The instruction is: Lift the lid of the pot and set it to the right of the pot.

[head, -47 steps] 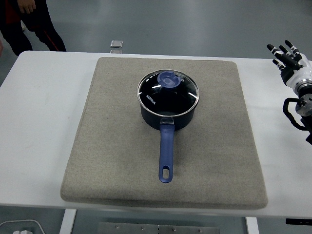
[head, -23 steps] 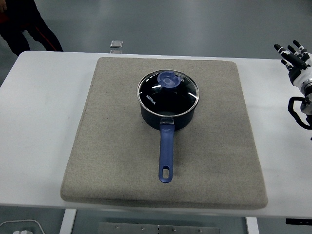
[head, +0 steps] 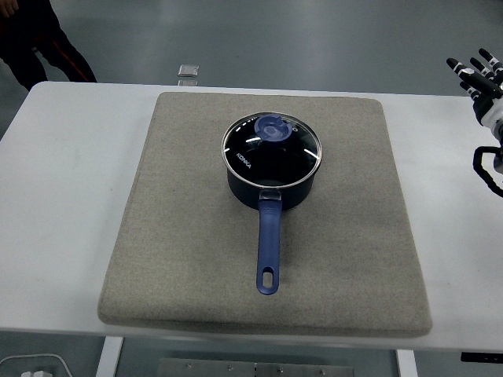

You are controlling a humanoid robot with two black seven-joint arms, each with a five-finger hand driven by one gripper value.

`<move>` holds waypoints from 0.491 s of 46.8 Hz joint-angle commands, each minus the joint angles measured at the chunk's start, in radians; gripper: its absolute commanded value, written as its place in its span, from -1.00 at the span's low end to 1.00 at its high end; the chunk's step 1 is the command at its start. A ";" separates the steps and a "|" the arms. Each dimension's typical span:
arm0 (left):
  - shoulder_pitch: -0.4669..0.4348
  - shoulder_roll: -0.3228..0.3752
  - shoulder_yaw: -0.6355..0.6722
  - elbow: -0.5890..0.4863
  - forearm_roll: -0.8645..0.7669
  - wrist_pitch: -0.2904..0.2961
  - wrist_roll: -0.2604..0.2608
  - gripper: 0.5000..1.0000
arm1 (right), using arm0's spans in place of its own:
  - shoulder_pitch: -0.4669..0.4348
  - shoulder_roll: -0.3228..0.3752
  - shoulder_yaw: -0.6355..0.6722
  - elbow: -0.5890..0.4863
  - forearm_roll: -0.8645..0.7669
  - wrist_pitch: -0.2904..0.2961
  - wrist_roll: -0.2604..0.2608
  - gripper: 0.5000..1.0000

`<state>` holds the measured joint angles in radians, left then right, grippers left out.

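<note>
Right hand point(head: 481, 78) sits at the far right edge of the counter point(head: 63, 181), fingers point(head: 470, 77) spread and released, grasping nothing. Well off to the left of those fingers, and nearer the camera, the dark blue pot point(head: 271, 169) stands on the grey mat point(head: 196, 236). The glass pot lid point(head: 272, 146) is seated on the pot's rim, its blue knob point(head: 273, 129) on top. The pot's blue handle point(head: 268, 251) points toward the counter's near edge. A person's legs point(head: 35, 39) show at top left.
</note>
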<state>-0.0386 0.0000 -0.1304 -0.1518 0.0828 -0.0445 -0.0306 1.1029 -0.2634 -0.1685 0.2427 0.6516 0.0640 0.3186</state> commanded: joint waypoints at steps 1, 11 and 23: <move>0.000 0.000 0.000 0.000 0.000 0.000 0.000 1.00 | 0.008 0.000 0.000 -0.006 -0.056 0.003 0.000 0.78; 0.000 0.000 0.000 0.000 0.000 0.000 0.000 1.00 | 0.064 -0.030 -0.003 -0.008 -0.119 0.069 -0.007 0.78; 0.000 0.000 0.000 0.000 0.000 0.000 0.000 1.00 | 0.146 -0.060 -0.008 -0.006 -0.285 0.157 -0.012 0.78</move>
<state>-0.0382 0.0000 -0.1304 -0.1518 0.0828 -0.0443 -0.0307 1.2304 -0.3169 -0.1765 0.2356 0.4175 0.1825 0.3067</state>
